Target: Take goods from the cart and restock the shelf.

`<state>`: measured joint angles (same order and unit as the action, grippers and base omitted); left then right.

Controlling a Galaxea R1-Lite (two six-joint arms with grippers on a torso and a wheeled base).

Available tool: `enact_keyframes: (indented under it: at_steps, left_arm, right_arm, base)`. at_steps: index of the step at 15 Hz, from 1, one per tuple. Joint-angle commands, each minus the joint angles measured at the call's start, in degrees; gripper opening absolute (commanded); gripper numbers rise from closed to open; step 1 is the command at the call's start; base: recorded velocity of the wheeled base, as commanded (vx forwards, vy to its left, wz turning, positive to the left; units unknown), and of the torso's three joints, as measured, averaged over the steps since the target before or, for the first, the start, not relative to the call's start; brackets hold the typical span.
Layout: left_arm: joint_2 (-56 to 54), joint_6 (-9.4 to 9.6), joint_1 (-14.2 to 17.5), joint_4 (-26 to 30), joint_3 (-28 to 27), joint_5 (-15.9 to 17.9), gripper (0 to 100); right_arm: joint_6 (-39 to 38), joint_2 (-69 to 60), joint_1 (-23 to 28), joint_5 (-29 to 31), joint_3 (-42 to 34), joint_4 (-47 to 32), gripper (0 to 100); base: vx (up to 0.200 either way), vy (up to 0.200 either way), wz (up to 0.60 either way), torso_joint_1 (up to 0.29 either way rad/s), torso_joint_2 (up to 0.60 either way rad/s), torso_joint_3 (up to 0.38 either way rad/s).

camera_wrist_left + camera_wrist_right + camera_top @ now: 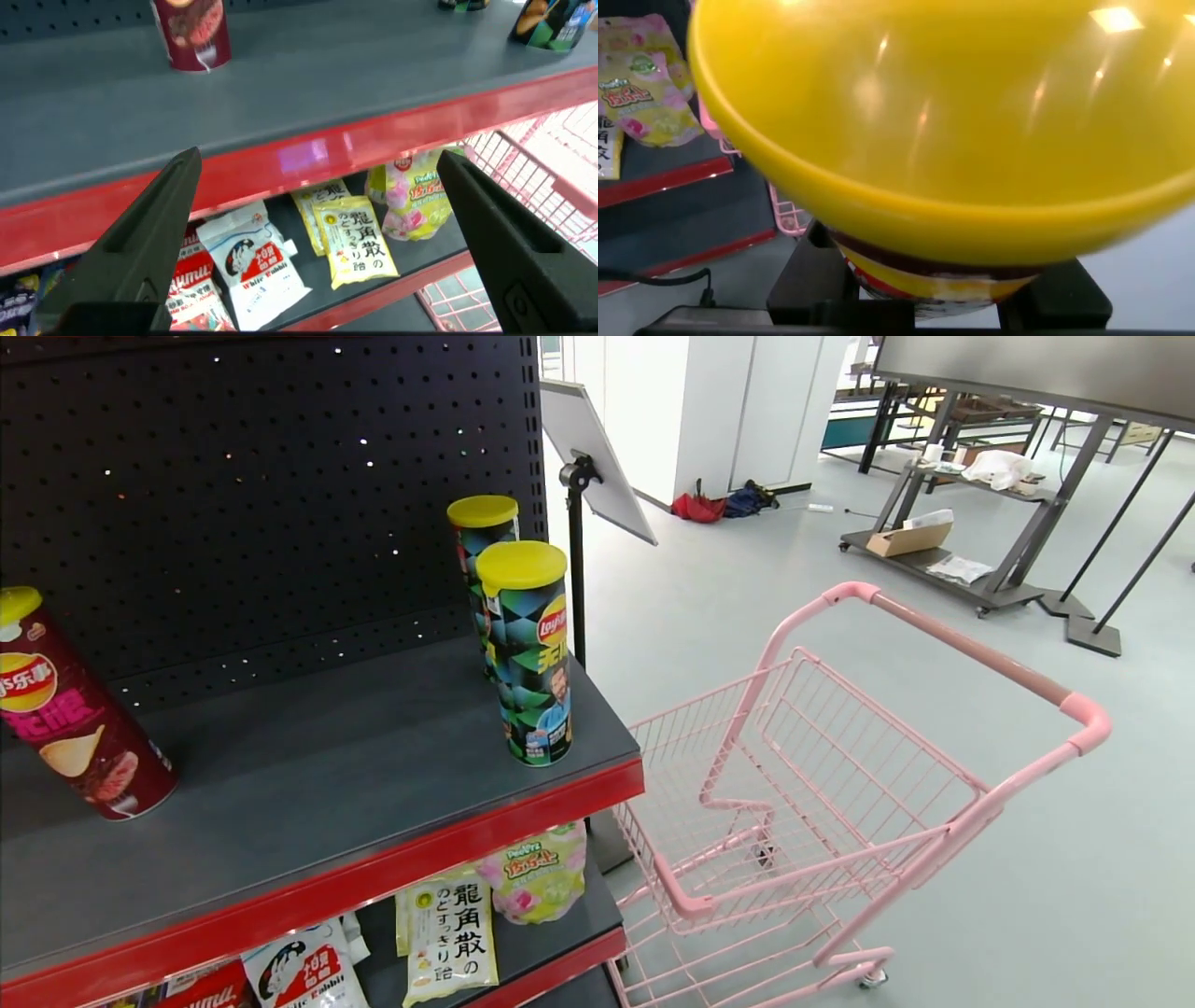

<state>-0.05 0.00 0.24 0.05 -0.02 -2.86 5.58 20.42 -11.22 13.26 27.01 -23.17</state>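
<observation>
A chip can with a yellow lid (943,121) stands very close in the right wrist view, and my right gripper (934,294) is shut on its body just below the lid. My left gripper (318,161) is open and holds nothing; it hangs in front of the red front edge of the top shelf (327,75). On that shelf (327,775) stand a red chip can (75,709) at the left and two green-black cans with yellow lids (530,653) (481,537) at the right end. The pink wire cart (840,775) stands right of the shelf unit, and its basket looks empty.
The lower shelf holds snack bags: a yellow-white packet (448,933), a green-pink bag (537,873) and a white bag (299,971). A black pegboard (261,476) backs the shelf. A sign stand (579,523) rises behind the shelf's right end. Open grey floor lies beyond the cart.
</observation>
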Motion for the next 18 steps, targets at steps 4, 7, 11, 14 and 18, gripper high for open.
enact_keyframes:
  at_steps: [4,7,11,14,18]
  left_arm:
    - [0.0,0.00,0.0,0.0,0.0,-0.1,100]
    - [0.0,0.00,0.0,0.0,0.0,0.0,100]
    - [0.0,0.00,0.0,0.0,0.0,0.0,100]
    - [0.0,0.00,0.0,0.0,0.0,0.0,100]
    - [0.0,0.00,0.0,0.0,0.0,0.0,100]
  right_arm:
    - [0.0,0.6,0.0,-0.9,-0.4,0.3,0]
    - [0.0,0.9,0.0,-1.0,-0.2,0.4,0]
    - [0.0,0.6,0.0,-1.0,-0.4,0.4,0]
    - [0.0,0.7,0.1,-0.6,-0.5,0.4,0]
    - [0.0,0.5,0.1,-0.7,-0.5,0.4,0]
  base:
    - [0.000,0.000,0.00,0.160,-0.38,-0.221]
    - [0.000,0.000,0.00,0.158,-0.36,-0.212]
    - [0.000,0.000,0.00,0.151,-0.34,-0.193]
    - [0.000,0.000,0.20,0.030,-0.05,-0.032]
    - [0.000,0.000,0.60,0.005,-0.01,-0.002]
